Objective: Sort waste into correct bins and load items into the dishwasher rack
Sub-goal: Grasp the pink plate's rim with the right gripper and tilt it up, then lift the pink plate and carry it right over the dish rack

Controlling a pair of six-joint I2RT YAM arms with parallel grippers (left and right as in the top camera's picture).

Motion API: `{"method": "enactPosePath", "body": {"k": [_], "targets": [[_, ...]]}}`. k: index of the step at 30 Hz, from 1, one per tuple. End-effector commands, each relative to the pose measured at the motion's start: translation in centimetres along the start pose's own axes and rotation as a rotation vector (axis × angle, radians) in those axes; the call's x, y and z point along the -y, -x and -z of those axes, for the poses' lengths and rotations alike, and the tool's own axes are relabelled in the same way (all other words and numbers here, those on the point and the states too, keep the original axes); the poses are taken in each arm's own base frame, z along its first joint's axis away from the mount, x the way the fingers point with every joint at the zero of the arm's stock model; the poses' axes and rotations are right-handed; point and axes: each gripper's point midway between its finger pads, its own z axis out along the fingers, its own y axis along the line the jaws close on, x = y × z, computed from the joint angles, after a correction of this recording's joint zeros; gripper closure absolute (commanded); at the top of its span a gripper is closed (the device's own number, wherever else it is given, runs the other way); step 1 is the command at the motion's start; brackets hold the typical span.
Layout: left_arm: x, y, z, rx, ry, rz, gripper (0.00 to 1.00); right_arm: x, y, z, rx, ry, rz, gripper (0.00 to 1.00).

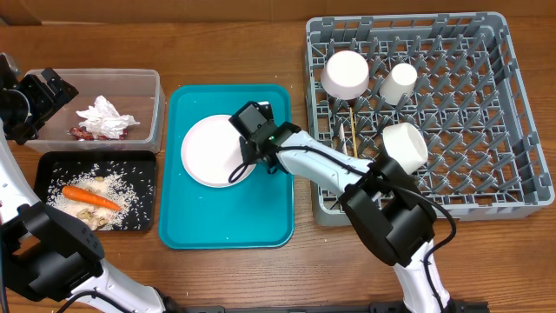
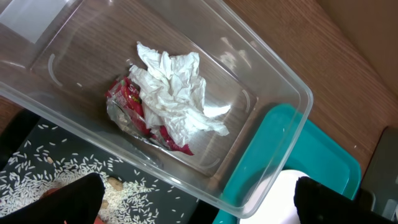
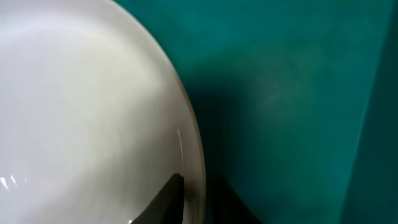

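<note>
- Teal serving tray (image 1: 226, 217) sits mid-table (image 1: 243, 35). The large white plate (image 1: 208, 152) lies flat on the tray's far half.
- Right gripper (image 1: 247, 155) is at the plate's right edge. Overhead, the wrist block covers the fingers. The right wrist view shows them: one dark finger (image 3: 163, 202) over the plate's surface, the other just outside the rim on the teal side.
- The gap between them is narrow, with the rim in it. Cannot tell whether they press on the rim.
- Left gripper (image 2: 199, 186) hangs over the clear tub (image 1: 159, 104) at the table's far left. Its fingers (image 2: 68, 199) stand wide apart at the lower corners of the left wrist view and hold nothing.
- In the tub, the crumpled napkin (image 2: 177, 87) lies on top of the red wrapper (image 2: 134, 102). The left wrist view shows the wrapper's crinkle and print. Overhead it is only a red strip at the napkin's near edge.
- Black tray (image 1: 139, 169) lies just in front of the tub. It holds the carrot (image 1: 89, 198), rice grains (image 1: 122, 187) and beige scraps (image 1: 100, 219). The carrot shows whole overhead only, partly hidden by a finger in the left wrist view; the left wrist view catches rice and a few scraps.
- Dishwasher rack (image 1: 486, 104) is on the right and is seen overhead only. Its far-left part holds a white bowl (image 1: 346, 74) and a white cup (image 1: 400, 83).
- A wooden chopstick (image 1: 353, 132) lies among the pegs near the rack's left side.
- Another white round vessel (image 1: 405, 146) sits nearer the front. Cup or bowl is not clear.
</note>
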Motion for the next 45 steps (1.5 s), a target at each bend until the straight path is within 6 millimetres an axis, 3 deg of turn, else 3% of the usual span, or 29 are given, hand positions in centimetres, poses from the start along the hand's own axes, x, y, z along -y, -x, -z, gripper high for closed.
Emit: {"method": "enactPosePath", "body": {"k": [1,5,13,17,26,31,38,42,45], "targets": [[0.1,-0.2,-0.4,-0.011,0.002,0.006,0.0,-1.4,1.6,2.7,-0.009,0.112,-0.017,0.82],[0.1,-0.2,-0.4,-0.011,0.002,0.006,0.0,-2.2,0.3,2.8,-0.076,0.17,-0.032,0.78],[0.1,-0.2,-0.4,-0.011,0.002,0.006,0.0,-1.5,-1.1,2.9,-0.137,0.137,-0.081,0.78],[0.1,-0.2,-0.4,-0.011,0.002,0.006,0.0,-1.4,-1.1,2.9,-0.141,0.133,-0.102,0.79],[0.1,-0.2,-0.4,-0.011,0.002,0.006,0.0,-1.5,-0.6,2.9,-0.121,0.135,-0.107,0.96],[0.1,-0.2,-0.4,-0.011,0.002,0.006,0.0,-1.6,0.2,3.3,-0.102,0.126,-0.103,0.96],[0.1,-0.2,-0.4,-0.011,0.002,0.006,0.0,-0.8,2.2,5.7,-0.072,0.053,-0.041,0.96],[0.1,-0.2,-0.4,-0.011,0.002,0.006,0.0,-0.9,3.2,7.8,-0.078,0.037,0.018,0.96],[0.1,-0.2,-0.4,-0.011,0.002,0.006,0.0,0.2,4.2,9.7,-0.06,-0.035,0.022,0.96]]}}
